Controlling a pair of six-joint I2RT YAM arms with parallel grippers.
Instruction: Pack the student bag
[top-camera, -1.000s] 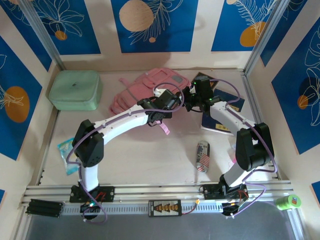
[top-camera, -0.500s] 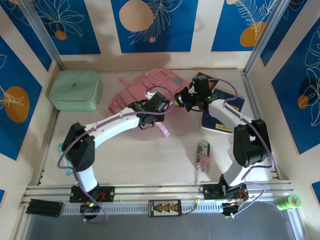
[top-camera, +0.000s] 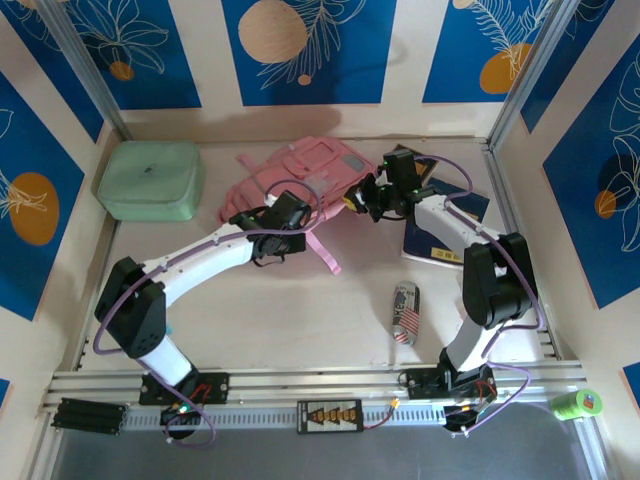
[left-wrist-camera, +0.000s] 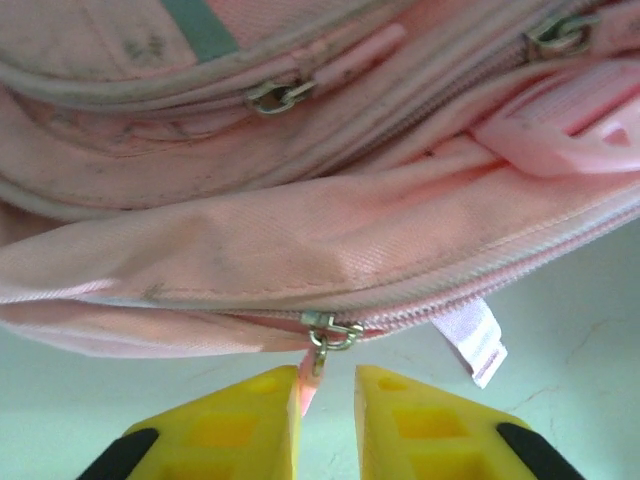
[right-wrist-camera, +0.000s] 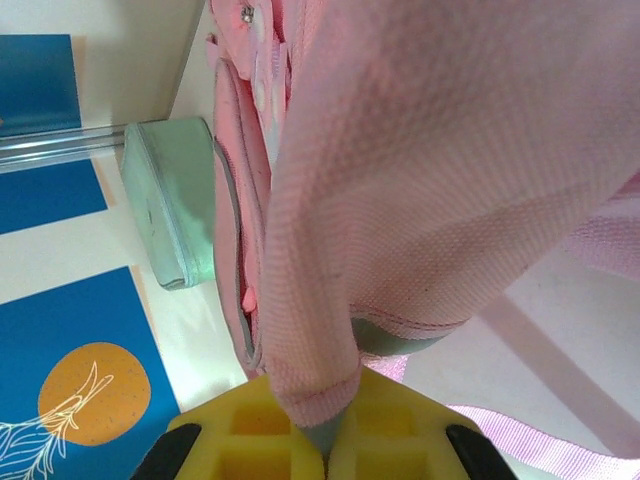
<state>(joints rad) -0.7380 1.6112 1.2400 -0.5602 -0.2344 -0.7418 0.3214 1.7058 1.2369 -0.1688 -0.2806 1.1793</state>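
Tabletop (top-camera: 300, 310) cream, walls (top-camera: 300, 50) blue-patterned; right hand (right-wrist-camera: 325, 440) pinches student bag (top-camera: 300, 175), left hand (left-wrist-camera: 327, 420) slightly parted.

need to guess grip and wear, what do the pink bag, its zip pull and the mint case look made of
Student bag: woven matte fabric, probably polyester or nylon; weave and grey scuffs show. Zip pull: glinting silvery metal, seemingly. Mint case: smooth matte shell, rounded edges; fabric-covered or moulded, unclear.

Place: a robot test cell, lab-like.
Enclosure: a table (top-camera: 290, 320) is boxed in by blue printed panels (top-camera: 345, 60) on metal posts (top-camera: 80, 70).
Mounting: arms (top-camera: 200, 255) are bolted to a slotted rail (top-camera: 320, 381) at the near edge.
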